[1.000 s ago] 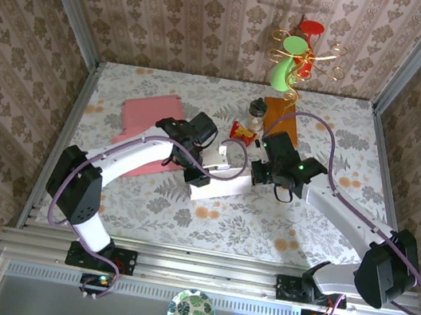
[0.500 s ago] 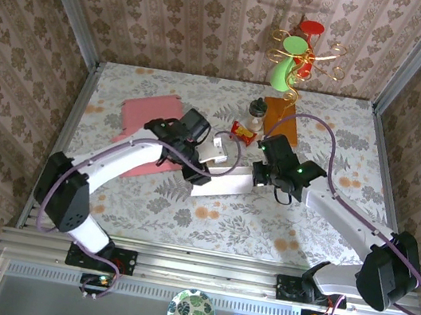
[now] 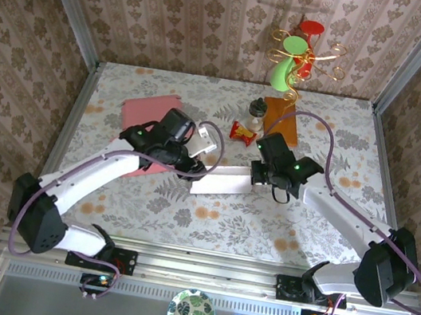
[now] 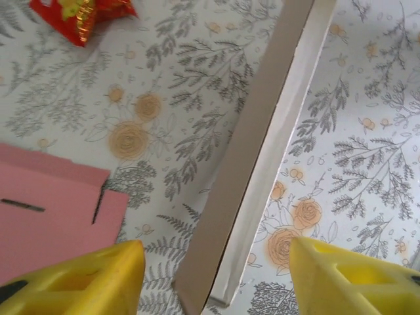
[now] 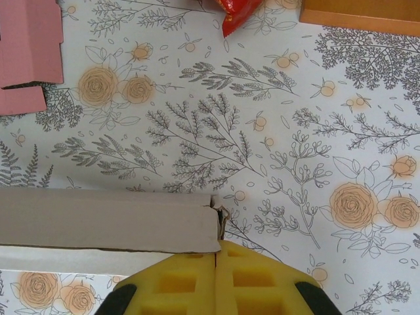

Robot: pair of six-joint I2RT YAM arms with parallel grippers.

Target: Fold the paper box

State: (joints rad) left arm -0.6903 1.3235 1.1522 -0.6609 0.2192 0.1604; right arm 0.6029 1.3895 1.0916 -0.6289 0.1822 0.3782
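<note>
The paper box lies flat on the table at the left, pink face up, partly under my left arm. Its slotted corner and flaps show in both wrist views. A long white-grey card, folded lengthwise, is held up above the middle of the table. My left gripper hovers open over the card's left end, its yellow fingers either side of it and not touching. My right gripper is shut on the card's right end.
A red snack packet lies just behind the card. An orange wooden block and a small bottle stand behind it. A green, red and gold stand sits at the back wall. Patterned walls close in the table.
My left gripper has opened, let go of the card and risen. The card now leans lower. My right gripper stays shut on its end.
</note>
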